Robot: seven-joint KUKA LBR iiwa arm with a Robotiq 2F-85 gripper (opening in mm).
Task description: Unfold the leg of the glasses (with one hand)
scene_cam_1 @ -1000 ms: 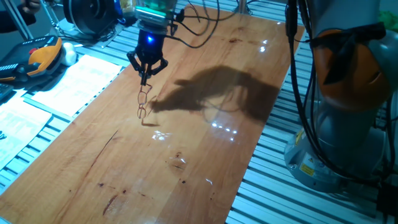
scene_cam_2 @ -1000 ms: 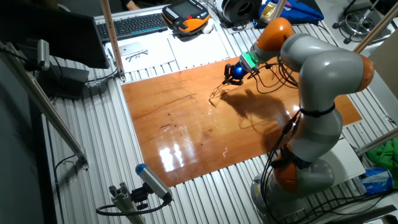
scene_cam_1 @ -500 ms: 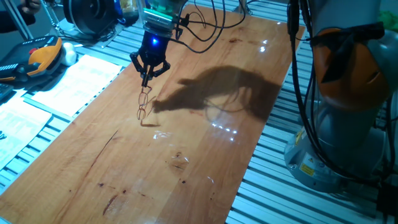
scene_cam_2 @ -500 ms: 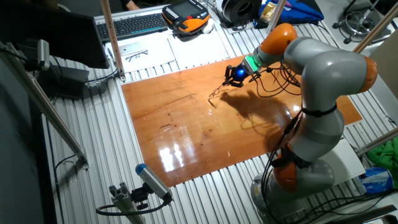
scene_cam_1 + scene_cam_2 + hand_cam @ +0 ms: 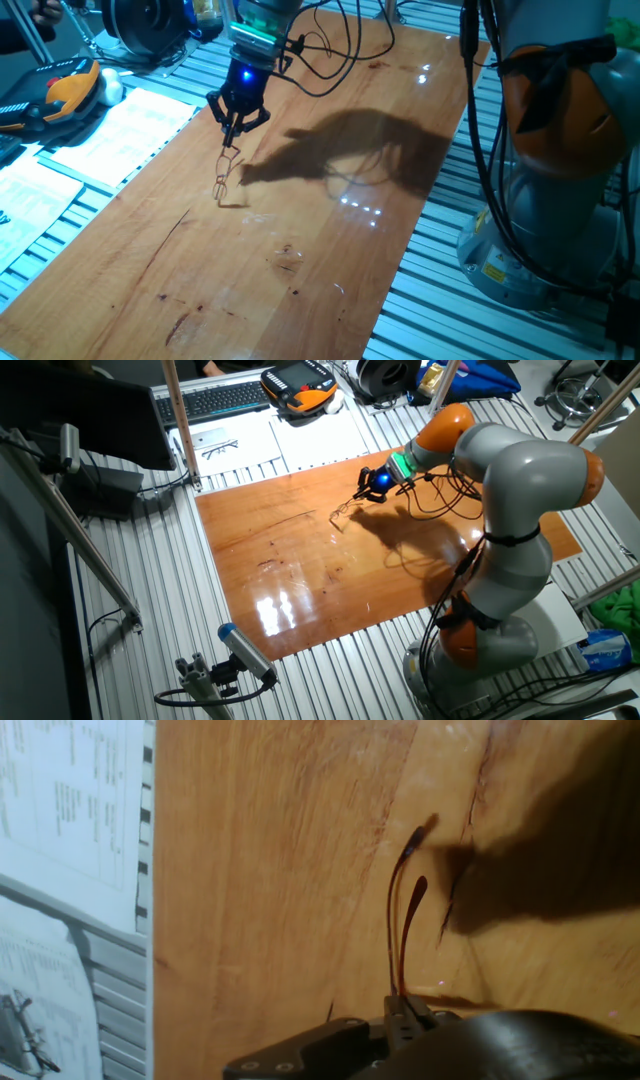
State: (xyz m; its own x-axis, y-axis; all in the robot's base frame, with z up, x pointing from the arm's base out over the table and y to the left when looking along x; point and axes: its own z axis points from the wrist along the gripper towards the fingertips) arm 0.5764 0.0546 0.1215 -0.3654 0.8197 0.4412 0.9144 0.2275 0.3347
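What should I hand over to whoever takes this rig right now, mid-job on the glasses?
Gripper: shut on the glasses, pinching them at the top, above the wooden table.
Glasses: hanging down from the fingers, lower end at or just above the table; contact can't be confirmed. The hand view shows two slim legs running close together away from the fingers.
Done: glasses gripped and lifted upright.
Left: the leg already looks swung out; just set the glasses down.
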